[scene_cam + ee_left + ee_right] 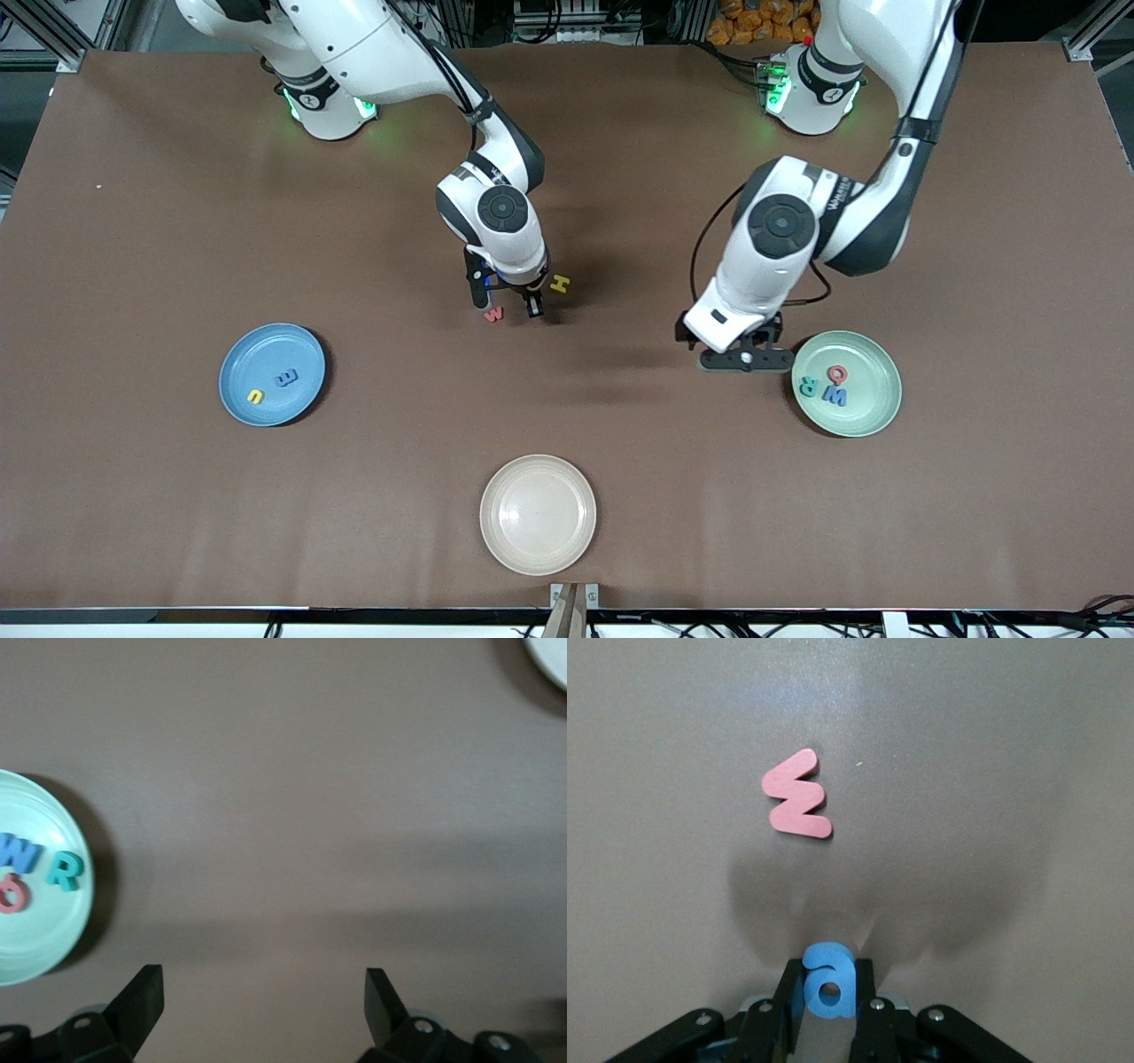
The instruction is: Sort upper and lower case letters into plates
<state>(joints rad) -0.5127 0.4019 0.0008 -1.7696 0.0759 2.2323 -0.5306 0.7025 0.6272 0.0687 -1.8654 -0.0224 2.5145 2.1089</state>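
Now right end effector [830, 992] pinches blue "a" [830, 981].

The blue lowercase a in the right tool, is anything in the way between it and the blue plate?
Only the red w. The right tool grips the blue a between its fingers over the table's middle. Apart from the w, only bare brown cloth lies between there and the blue plate. The red w sits right beside the tool, slightly toward that plate, flat and low.

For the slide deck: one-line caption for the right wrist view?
Right gripper closes on blue lowercase a; pink w lies nearby.
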